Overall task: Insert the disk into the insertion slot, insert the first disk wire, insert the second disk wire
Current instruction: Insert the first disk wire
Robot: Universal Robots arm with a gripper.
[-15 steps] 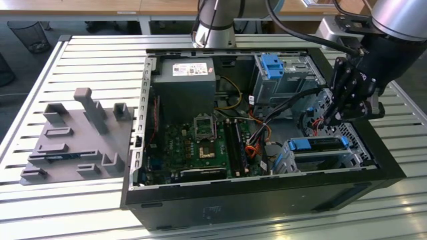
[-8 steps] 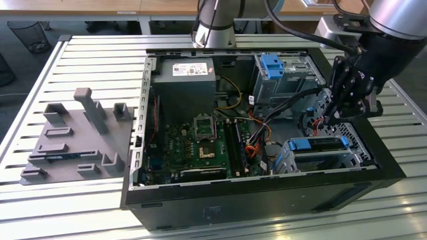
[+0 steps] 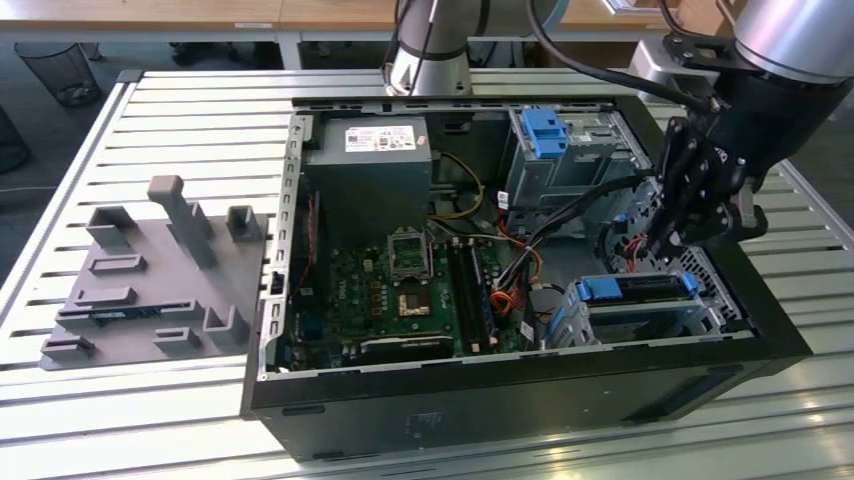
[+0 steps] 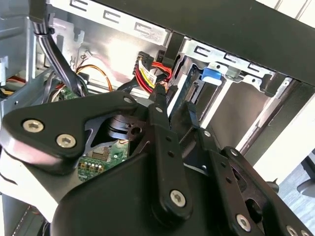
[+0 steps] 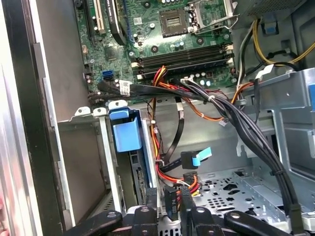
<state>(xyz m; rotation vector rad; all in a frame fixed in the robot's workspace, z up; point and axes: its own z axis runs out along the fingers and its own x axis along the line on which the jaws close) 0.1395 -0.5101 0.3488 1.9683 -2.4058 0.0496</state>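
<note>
The disk [image 3: 638,288] sits in the insertion slot [image 3: 577,322], the low metal cage at the case's front corner on the exterior view's right. Its blue carrier tab [image 5: 127,133] stands at the slot [image 5: 88,162] mouth, and shows as well in the second wrist view [image 4: 211,73]. My gripper [image 3: 658,243] hangs just behind the disk. It [image 5: 169,210] is part open around a black disk wire connector [image 5: 170,199] with red, yellow and black leads, close to the disk's rear edge. A second disk wire [image 5: 196,160], black with a light blue tab, hangs free nearby.
Thick black cable bundles [image 5: 236,123] cross the case above the motherboard [image 3: 400,280]. A taller grey cage with a blue clip [image 3: 545,128] stands at the back. A grey fixture plate [image 3: 154,280] lies beside the case on the slatted table.
</note>
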